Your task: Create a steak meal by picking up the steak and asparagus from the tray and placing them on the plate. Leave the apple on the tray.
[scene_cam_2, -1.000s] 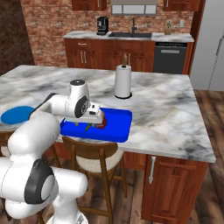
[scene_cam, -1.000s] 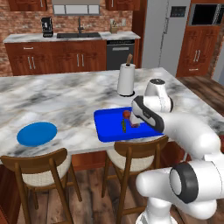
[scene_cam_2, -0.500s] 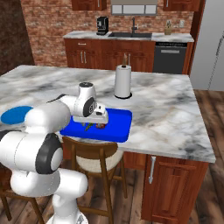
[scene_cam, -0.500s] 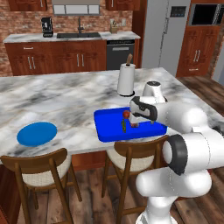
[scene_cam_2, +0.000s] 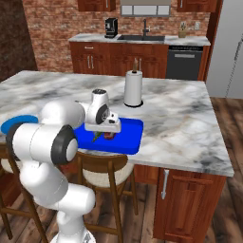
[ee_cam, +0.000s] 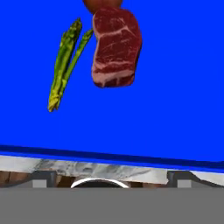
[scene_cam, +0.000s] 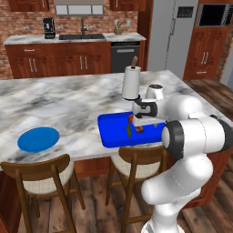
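Note:
On the blue tray (ee_cam: pixel 175 87) lie the dark red steak (ee_cam: pixel 116 46) and, beside it, the green asparagus (ee_cam: pixel 65 63). The red apple (ee_cam: pixel 103 3) peeks in just beyond the steak, touching it. My gripper (ee_cam: pixel 111 177) hovers above the tray's near rim, open and holding nothing, its fingertips (ee_cam: pixel 43 177) spread wide. From the base, the gripper (scene_cam: pixel 146 119) hangs over the tray (scene_cam: pixel 111 132), partly hiding the steak (scene_cam: pixel 140 129) and asparagus (scene_cam: pixel 129 131). The round blue plate (scene_cam: pixel 38 139) lies far to the left on the counter.
A white paper towel roll (scene_cam: pixel 131 83) stands just behind the tray. Two wooden stools (scene_cam: pixel 45 175) sit under the counter's near edge. Bare marble stretches between tray and plate (scene_cam_2: pixel 12 124). The tray (scene_cam_2: pixel 128 137) lies near the counter's front edge.
The arm has folded its elbow in closer behind the hand, while the hand stays over the tray. Steak, asparagus and apple have not moved.

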Controlling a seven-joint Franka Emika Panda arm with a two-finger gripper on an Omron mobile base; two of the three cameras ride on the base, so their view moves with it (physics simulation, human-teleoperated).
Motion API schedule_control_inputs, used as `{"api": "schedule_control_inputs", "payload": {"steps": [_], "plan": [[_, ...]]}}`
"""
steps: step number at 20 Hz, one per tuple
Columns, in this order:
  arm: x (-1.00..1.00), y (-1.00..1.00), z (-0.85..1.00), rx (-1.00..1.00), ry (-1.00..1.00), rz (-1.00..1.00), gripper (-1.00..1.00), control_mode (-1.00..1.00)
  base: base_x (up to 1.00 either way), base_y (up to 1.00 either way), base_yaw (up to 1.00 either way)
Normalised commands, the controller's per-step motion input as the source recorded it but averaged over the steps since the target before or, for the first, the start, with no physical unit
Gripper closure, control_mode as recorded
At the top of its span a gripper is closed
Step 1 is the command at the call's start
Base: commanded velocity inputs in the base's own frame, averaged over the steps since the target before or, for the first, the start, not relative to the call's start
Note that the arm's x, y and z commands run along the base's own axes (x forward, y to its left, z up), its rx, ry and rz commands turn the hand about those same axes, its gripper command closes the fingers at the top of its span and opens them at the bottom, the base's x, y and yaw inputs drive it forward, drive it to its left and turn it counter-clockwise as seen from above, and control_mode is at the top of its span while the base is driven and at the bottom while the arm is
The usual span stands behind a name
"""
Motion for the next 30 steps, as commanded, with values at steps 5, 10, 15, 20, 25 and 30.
{"api": "schedule_control_inputs", "payload": {"steps": [5, 10, 15, 20, 25, 30], "plan": [[0.31, 0.0, -0.24, 0.0, 0.0, 0.0, -1.0, -1.0, 0.0, 0.0, 0.0], [0.17, 0.0, -0.25, 0.0, 0.0, 0.0, -1.0, -1.0, 0.0, 0.0, 0.0], [0.1, 0.0, -0.28, 0.0, 0.0, 0.0, -1.0, -1.0, 0.0, 0.0, 0.0], [0.13, 0.0, -0.29, 0.0, 0.0, 0.0, -1.0, -1.0, 0.0, 0.0, 0.0], [0.22, 0.0, -0.27, 0.0, 0.0, 0.0, -1.0, -1.0, 0.0, 0.0, 0.0], [0.34, 0.04, -0.02, 0.0, 0.0, 0.0, -1.0, -1.0, 0.0, 0.0, 0.0]]}}
